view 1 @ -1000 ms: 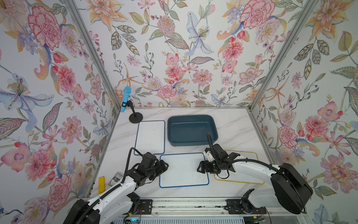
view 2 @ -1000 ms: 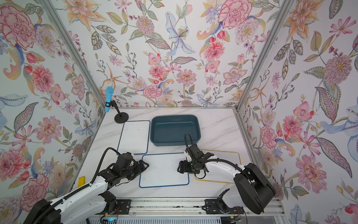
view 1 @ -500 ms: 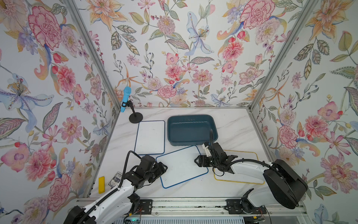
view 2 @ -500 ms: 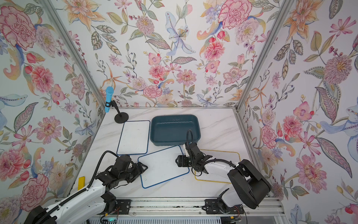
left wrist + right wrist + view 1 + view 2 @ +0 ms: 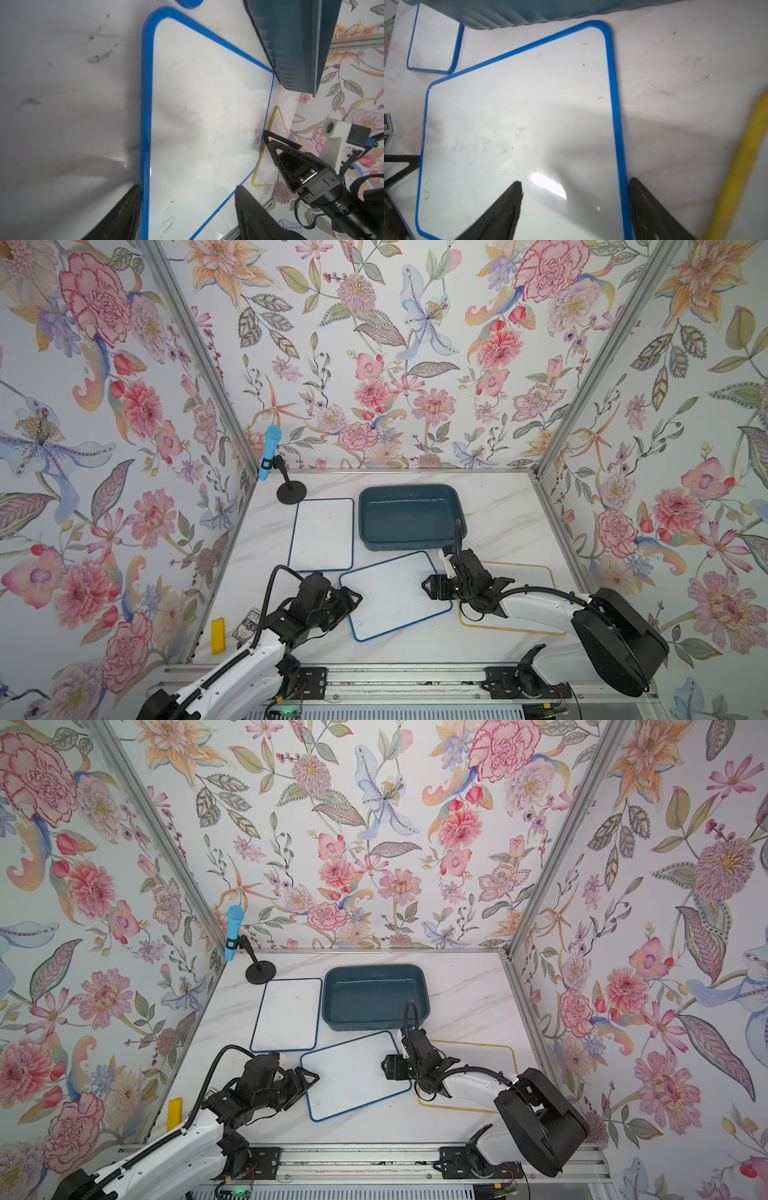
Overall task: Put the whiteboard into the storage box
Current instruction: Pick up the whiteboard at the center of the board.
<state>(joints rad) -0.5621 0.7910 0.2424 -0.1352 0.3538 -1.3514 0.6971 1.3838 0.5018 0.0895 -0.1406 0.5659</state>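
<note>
Nearest you, along the left edge of the marble table (image 5: 498, 514), a yellow block (image 5: 217, 635) and a small card box (image 5: 247, 624) are lying side by side next to your left arm. Just beyond them your left gripper (image 5: 354, 598) is sitting at the left edge of the blue-framed whiteboard (image 5: 395, 597). The left wrist view shows its fingers (image 5: 124, 209) standing apart, one outside the blue frame and one over the white face, clamping nothing. Your right gripper (image 5: 428, 590) is facing it from the board's opposite edge, with its jaws likewise parted and straddling the frame without pinching it.

The whiteboard is lying skewed on the table between the two grippers, outside the storage box (image 5: 409, 489). Its far right corner is resting just beside the box's near wall, and you cannot tell whether they are touching. Under your right arm a yellow-framed whiteboard (image 5: 530, 578) is lying flat.

Farther back the storage box is sitting open-topped, and a second blue-framed whiteboard (image 5: 322, 535) is lying just beside its left wall. A blue microphone (image 5: 269, 450) on a black stand (image 5: 291, 492) is standing in the far left corner.
</note>
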